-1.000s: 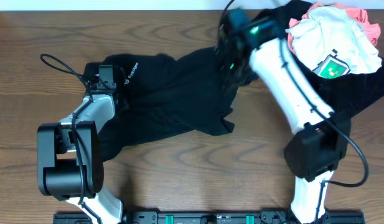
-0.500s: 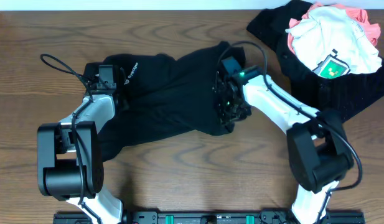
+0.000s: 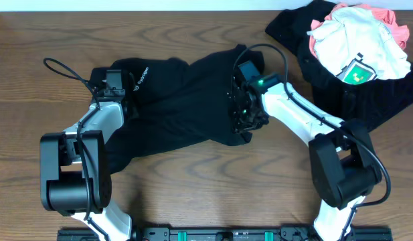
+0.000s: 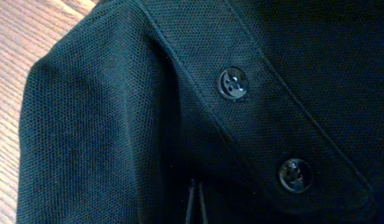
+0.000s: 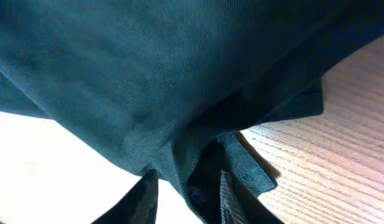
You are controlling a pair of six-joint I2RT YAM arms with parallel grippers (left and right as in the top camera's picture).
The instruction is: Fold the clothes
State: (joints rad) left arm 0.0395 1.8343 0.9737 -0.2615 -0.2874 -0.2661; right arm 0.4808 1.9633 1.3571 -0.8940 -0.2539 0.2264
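On the wooden table (image 3: 193, 191), narrowed right jaws are closing on the black shirt (image 3: 179, 100).

a brown wooden table (image 3: 193, 194) with wavy grain fills the view, evenly lit with soft shadows. a pale strip (image 3: 126, 5) runs along its far edge; wall or floor, hard to tell.

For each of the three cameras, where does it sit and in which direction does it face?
Overhead: above the table, facing straight down on the black shirt and a clothes pile; both arms show.
Left wrist: close over the shirt's buttons, facing down; its own fingers hardly show.
Right wrist: low at the shirt's edge, facing down at the shirt and wood; its fingers flank bunched cloth.
Shared: all three see the black shirt and the wooden table.
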